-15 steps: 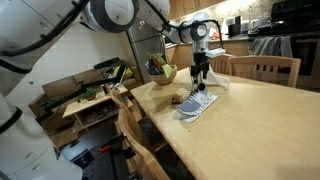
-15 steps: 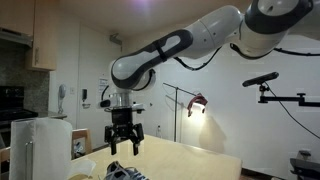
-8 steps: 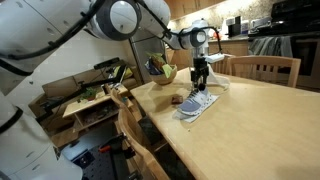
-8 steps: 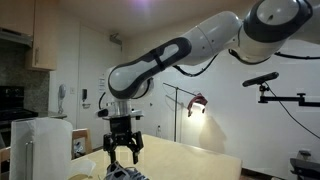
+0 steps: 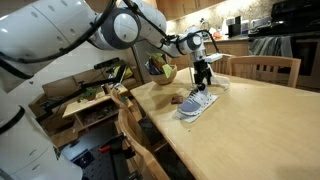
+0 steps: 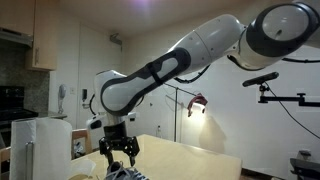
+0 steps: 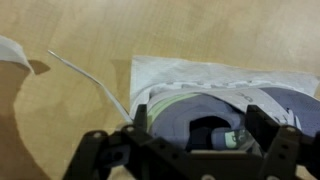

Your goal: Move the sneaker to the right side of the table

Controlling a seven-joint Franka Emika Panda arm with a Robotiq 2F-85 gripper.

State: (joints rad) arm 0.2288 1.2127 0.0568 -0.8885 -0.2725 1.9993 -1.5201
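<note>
In an exterior view, a low cluttered wooden shelf table [image 5: 88, 102] stands far left. Next comes a wooden chair back [image 5: 128, 112] against the large pale light-wood counter [image 5: 260, 125]. A tan bowl [image 5: 164, 73] sits at the counter's far left end. Just right of it the white robot arm [image 5: 60, 35] reaches down. Its dark pincer [image 5: 204, 78] points straight down, just above the light grey-blue low-top sneaker with a white sole [image 5: 197, 103]. The sneaker lies in the left part of the counter, near its front edge.

In the wrist view, a thin pale cord [image 7: 90, 75] trails left from the thin white sheet [image 7: 165, 70] under the sneaker [image 7: 200, 103]. The pincer [image 7: 200, 122] is spread wide, one finger [image 7: 140, 118] on each side of the shoe's opening. Whether the fingers touch the shoe cannot be told.
</note>
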